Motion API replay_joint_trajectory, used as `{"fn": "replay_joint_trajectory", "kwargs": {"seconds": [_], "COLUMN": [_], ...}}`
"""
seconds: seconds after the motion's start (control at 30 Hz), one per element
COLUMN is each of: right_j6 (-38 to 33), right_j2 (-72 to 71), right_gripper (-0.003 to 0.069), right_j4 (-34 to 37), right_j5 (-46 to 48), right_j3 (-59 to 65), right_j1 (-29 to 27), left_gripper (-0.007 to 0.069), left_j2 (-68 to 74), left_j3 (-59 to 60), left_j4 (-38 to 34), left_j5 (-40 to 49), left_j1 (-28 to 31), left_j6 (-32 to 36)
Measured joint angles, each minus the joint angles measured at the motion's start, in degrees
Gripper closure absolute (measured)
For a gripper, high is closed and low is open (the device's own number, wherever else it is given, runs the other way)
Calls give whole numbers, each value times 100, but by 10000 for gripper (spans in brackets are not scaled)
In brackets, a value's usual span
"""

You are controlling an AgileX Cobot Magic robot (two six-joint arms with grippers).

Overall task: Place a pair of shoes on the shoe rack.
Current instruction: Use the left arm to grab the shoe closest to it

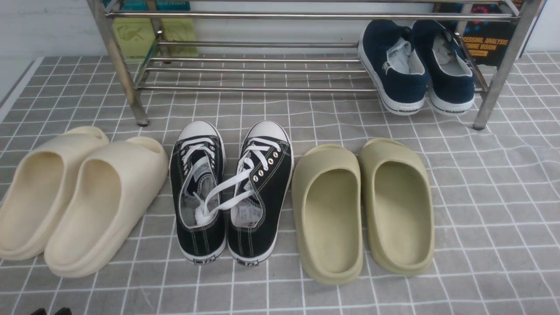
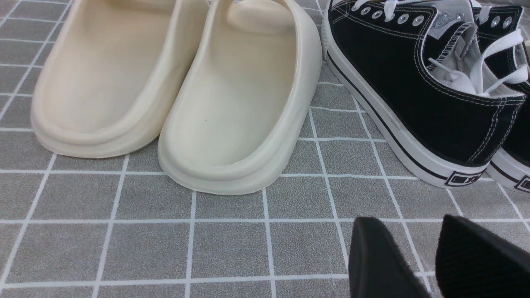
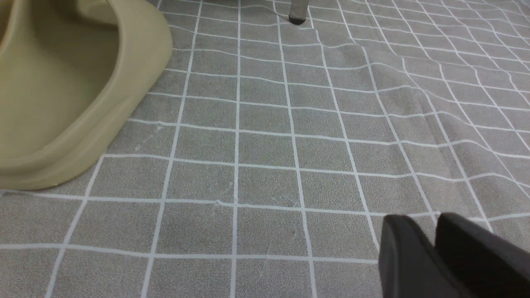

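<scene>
The pair of shoes, two black canvas sneakers (image 1: pixel 199 192) (image 1: pixel 262 188) with white toe caps and laces, stands side by side on the grey gridded mat in front of the shoe rack (image 1: pixel 262 70), toes toward it. In the left wrist view the nearer sneaker (image 2: pixel 414 91) lies ahead of my left gripper (image 2: pixel 408 225), whose fingers stand apart with only mat between them, short of the heel. In the front view only its tips (image 1: pixel 50 311) peek in at the bottom edge. My right gripper (image 3: pixel 428 221) hovers part open and empty over bare mat.
Cream slides (image 1: pixel 74 197) lie left of the sneakers and olive slides (image 1: pixel 363 210) right of them. Navy slip-on shoes (image 1: pixel 415 65) occupy the right end of the rack's lower shelf. A rack leg (image 3: pixel 297 12) stands far ahead of the right gripper. The mat is wrinkled at right.
</scene>
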Motion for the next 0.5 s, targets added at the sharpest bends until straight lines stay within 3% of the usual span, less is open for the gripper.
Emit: {"fn": "replay_joint_trajectory", "kwargs": {"seconds": [0.5], "right_j6": [0], "right_j2": [0], "right_gripper": [474], "right_j4": [0], "right_j5": [0], "right_j3": [0], "right_j1": [0], "left_gripper": [386], "left_j2": [0], "left_j3": [0], "left_j4": [0], "left_j5": [0], "left_j1": [0], "left_j6": [0]}}
